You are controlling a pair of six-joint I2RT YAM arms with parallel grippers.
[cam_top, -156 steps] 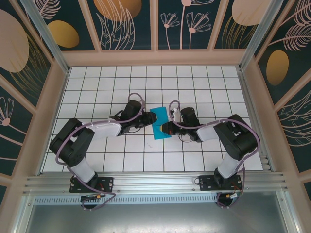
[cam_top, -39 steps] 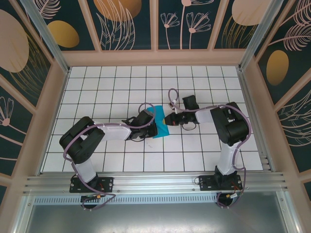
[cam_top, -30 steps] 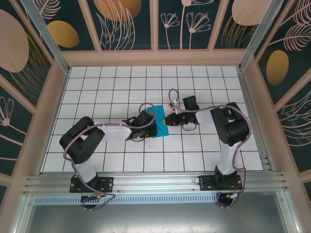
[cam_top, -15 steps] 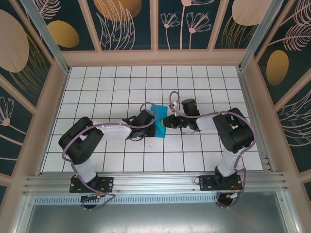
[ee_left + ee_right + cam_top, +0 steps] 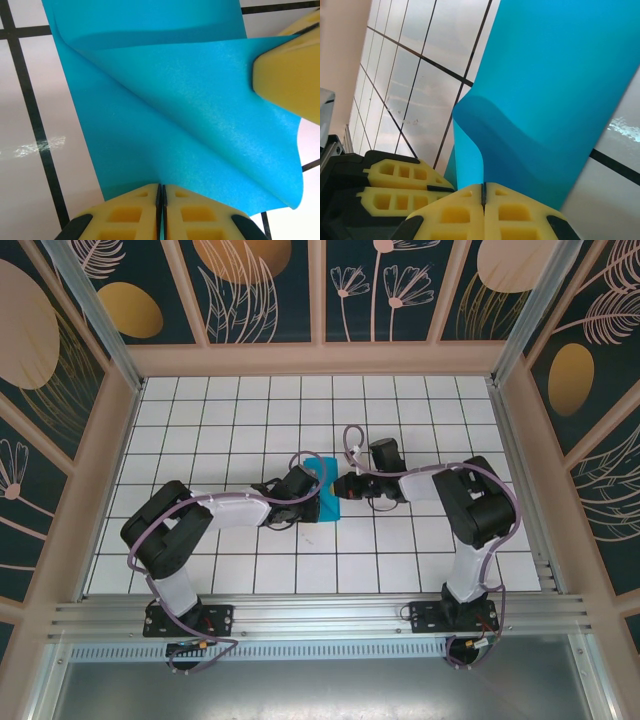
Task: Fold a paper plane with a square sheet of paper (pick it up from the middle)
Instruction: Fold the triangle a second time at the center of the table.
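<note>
Though diagonally creased, smooth thin cyan paper [image 5: 190,125]

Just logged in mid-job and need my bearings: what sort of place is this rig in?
Probably an enclosed tabletop test booth: a white gridded floor, teal floral wall panels on three sides, and an aluminium rail along the near edge.

Bright, even overhead light floods the glossy white tiled table [image 5: 230,410], leaving only faint shadows. In the wrist close-ups small glare patches streak the tiles; the thin cyan-blue paper sheet [image 5: 190,115] is sharp, its raised fold shading itself.
</note>
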